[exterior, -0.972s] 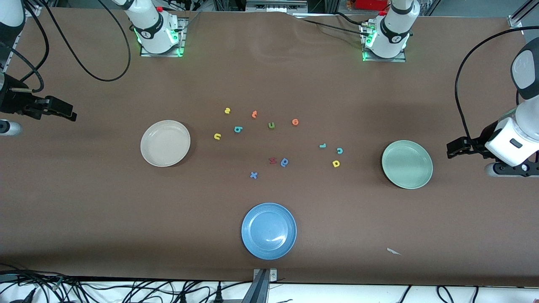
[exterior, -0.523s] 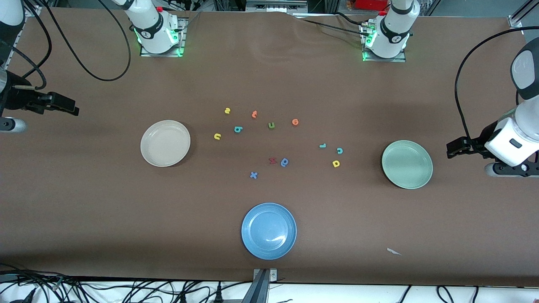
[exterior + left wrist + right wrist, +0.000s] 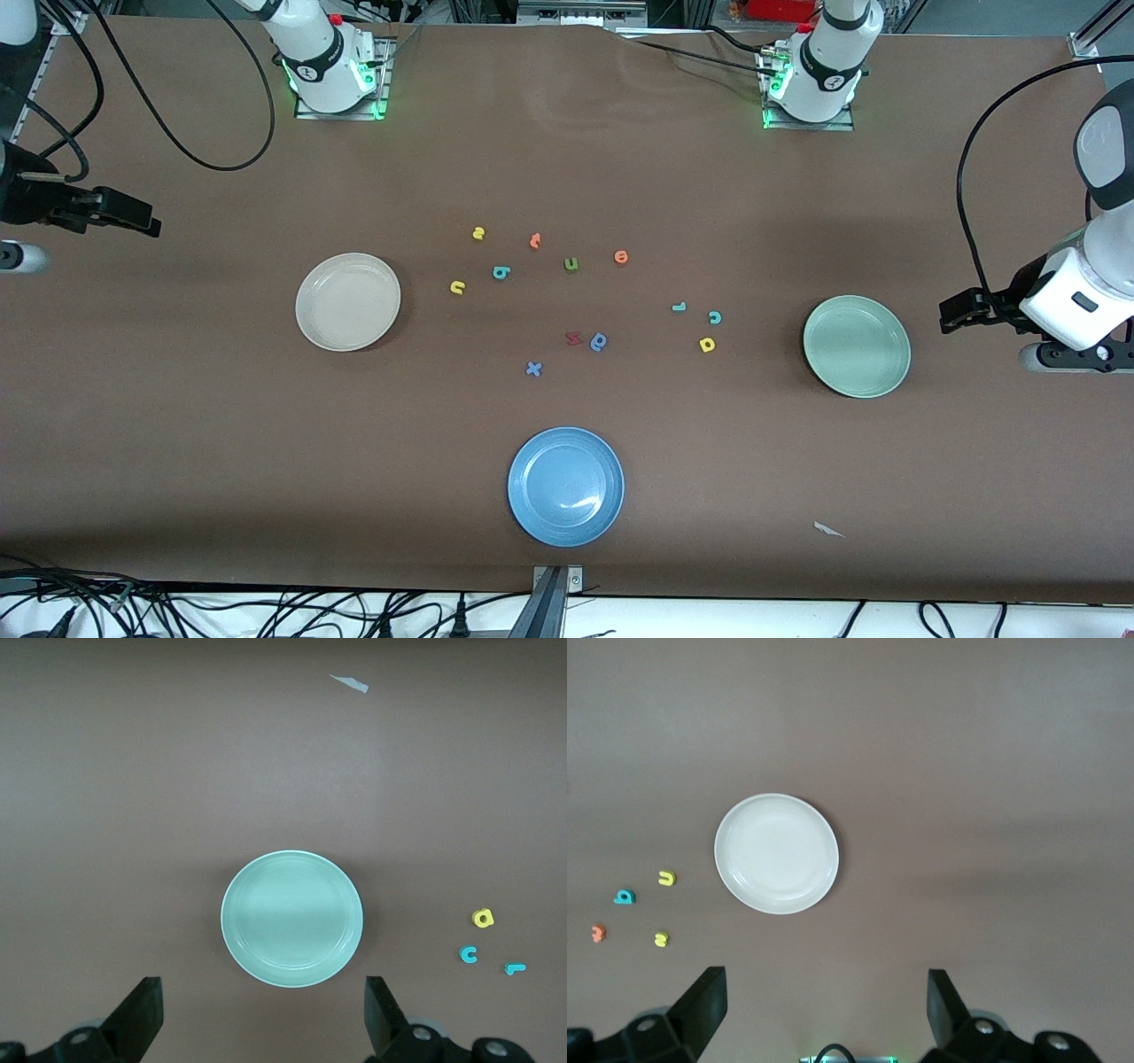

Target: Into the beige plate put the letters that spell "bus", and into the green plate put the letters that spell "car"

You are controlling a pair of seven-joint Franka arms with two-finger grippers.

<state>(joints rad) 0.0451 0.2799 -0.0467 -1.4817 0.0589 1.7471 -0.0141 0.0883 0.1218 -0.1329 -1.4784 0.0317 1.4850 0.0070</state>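
The beige plate (image 3: 347, 301) (image 3: 776, 853) lies toward the right arm's end with nothing in it. Beside it are the yellow "s" (image 3: 478, 233) (image 3: 661, 940), teal "b" (image 3: 500, 272) (image 3: 625, 896) and yellow "u" (image 3: 457, 286) (image 3: 666, 877). The green plate (image 3: 856, 346) (image 3: 291, 918) is bare too, with the teal "r" (image 3: 679, 307) (image 3: 515, 969), teal "c" (image 3: 715, 316) (image 3: 469, 954) and yellow "a" (image 3: 707, 344) (image 3: 482, 918) beside it. My right gripper (image 3: 146, 226) (image 3: 825, 983) hangs open over the table's end. My left gripper (image 3: 950, 315) (image 3: 262, 1001) is open beside the green plate.
A blue plate (image 3: 565, 486) sits nearest the front camera. Loose mid-table letters: orange ones (image 3: 535, 240) (image 3: 621, 257), a green "u" (image 3: 571, 263), a red letter (image 3: 573, 338), a blue round letter (image 3: 599, 341), a blue "x" (image 3: 533, 369). A paper scrap (image 3: 828, 530) lies near the front edge.
My right gripper has shifted a little toward the robots' side of the table. The left arm, the plates and the letters have not moved.
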